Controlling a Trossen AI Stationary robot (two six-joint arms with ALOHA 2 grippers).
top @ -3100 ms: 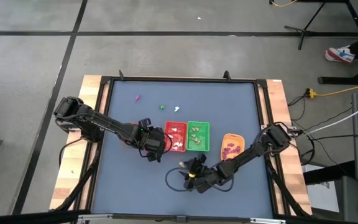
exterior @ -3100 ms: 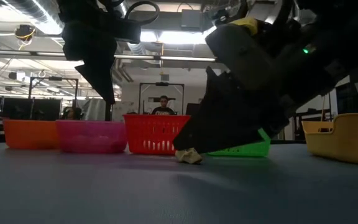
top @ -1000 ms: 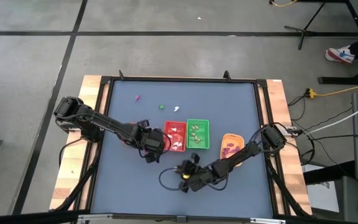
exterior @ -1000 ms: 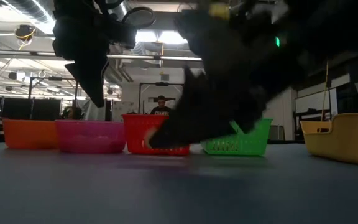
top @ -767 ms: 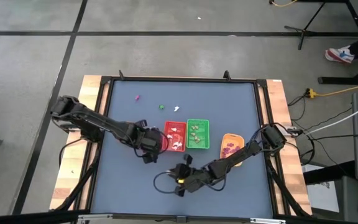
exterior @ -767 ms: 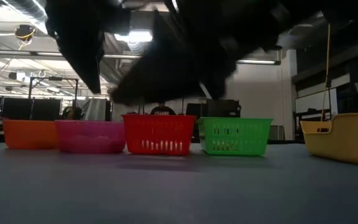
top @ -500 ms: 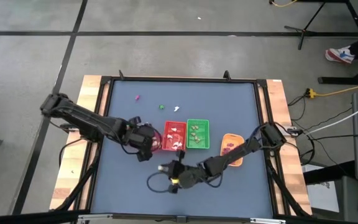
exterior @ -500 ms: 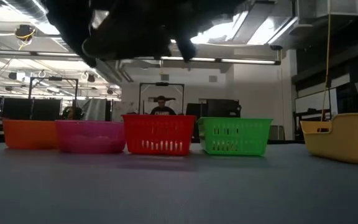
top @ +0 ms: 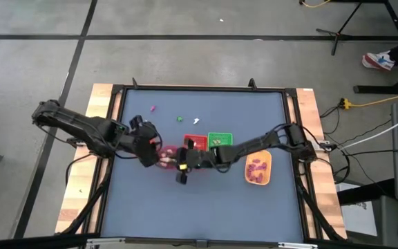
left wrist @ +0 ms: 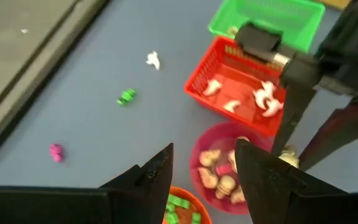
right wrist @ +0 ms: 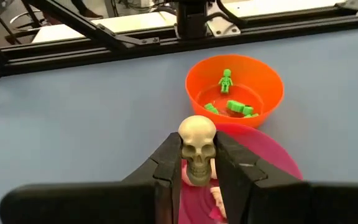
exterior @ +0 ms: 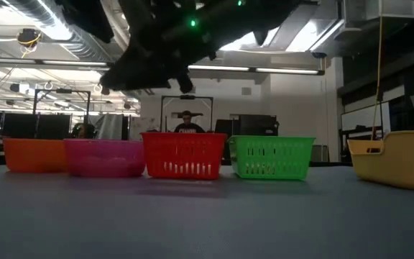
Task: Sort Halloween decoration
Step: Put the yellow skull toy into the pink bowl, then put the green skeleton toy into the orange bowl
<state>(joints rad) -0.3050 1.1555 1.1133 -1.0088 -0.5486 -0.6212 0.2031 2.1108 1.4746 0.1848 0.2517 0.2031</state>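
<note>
The Halloween decoration is a set of tiny trinkets. A cream skull (right wrist: 197, 142) sits in my right gripper (right wrist: 198, 163), which is shut on it above the pink bowl (right wrist: 260, 163). The pink bowl (left wrist: 227, 163) holds more cream skulls. Green trinkets lie in the orange bowl (right wrist: 235, 87) and white ones in the red basket (left wrist: 241, 93). A white (left wrist: 153, 60), a green (left wrist: 127, 96) and a magenta trinket (left wrist: 56, 152) lie loose on the mat. My left gripper (left wrist: 204, 171) hangs open above the pink bowl's left side and holds nothing. My right gripper pinches the skull by the two sides of its lower half (right wrist: 186, 160) between its two fingers. The crown sticks out past the fingertips. The fingers come from the table's right, slanting down. The skull is upright and lifted clear, over the pink bowl's rim.
A green basket (top: 220, 142) stands right of the red one (top: 195, 144), and a yellow tray (top: 258, 168) with magenta trinkets lies farther right. In the low view the containers stand in a row, from orange (exterior: 34, 155) to yellow (exterior: 394, 158). The near half of the mat is bare.
My right gripper has risen from the near middle of the mat with the skull and swung left and toward the far edge, to the pink bowl. My left gripper has risen and drawn back toward the table's left edge, still open.
</note>
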